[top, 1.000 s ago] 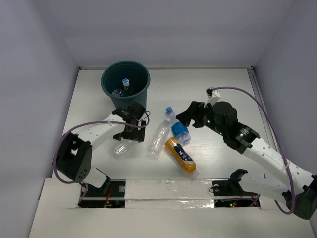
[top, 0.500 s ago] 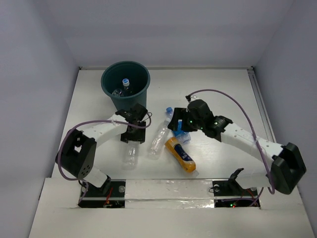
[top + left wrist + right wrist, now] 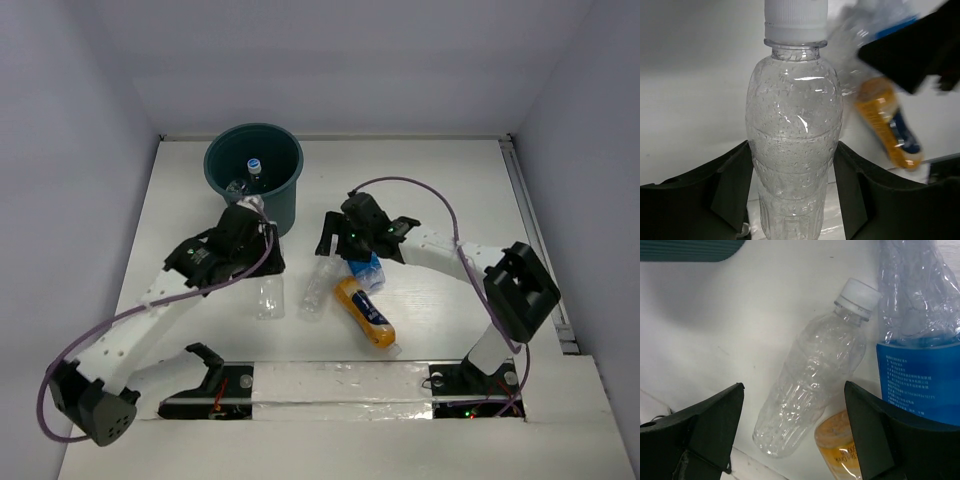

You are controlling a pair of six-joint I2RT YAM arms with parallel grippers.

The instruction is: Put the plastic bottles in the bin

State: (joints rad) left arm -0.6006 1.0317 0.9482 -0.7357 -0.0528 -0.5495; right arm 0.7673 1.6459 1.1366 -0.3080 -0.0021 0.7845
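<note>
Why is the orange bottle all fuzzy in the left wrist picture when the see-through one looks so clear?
Left wrist view: the focus sits on the close clear bottle, so the farther orange bottle blurs; bright glints show on the plastic. Right wrist view: everything is sharp, with a grey shadow at upper left.

Dark teal round bin (image 3: 284, 203) upright at back left, blue-capped bottle (image 3: 253, 164) standing inside, clear white-capped bottle (image 3: 792, 125) before the bin, second clear bottle (image 3: 812, 375) lying flat, crumpled blue-labelled bottle (image 3: 917, 340) just beside it, orange bottle (image 3: 364, 312) lying alongside.
</note>
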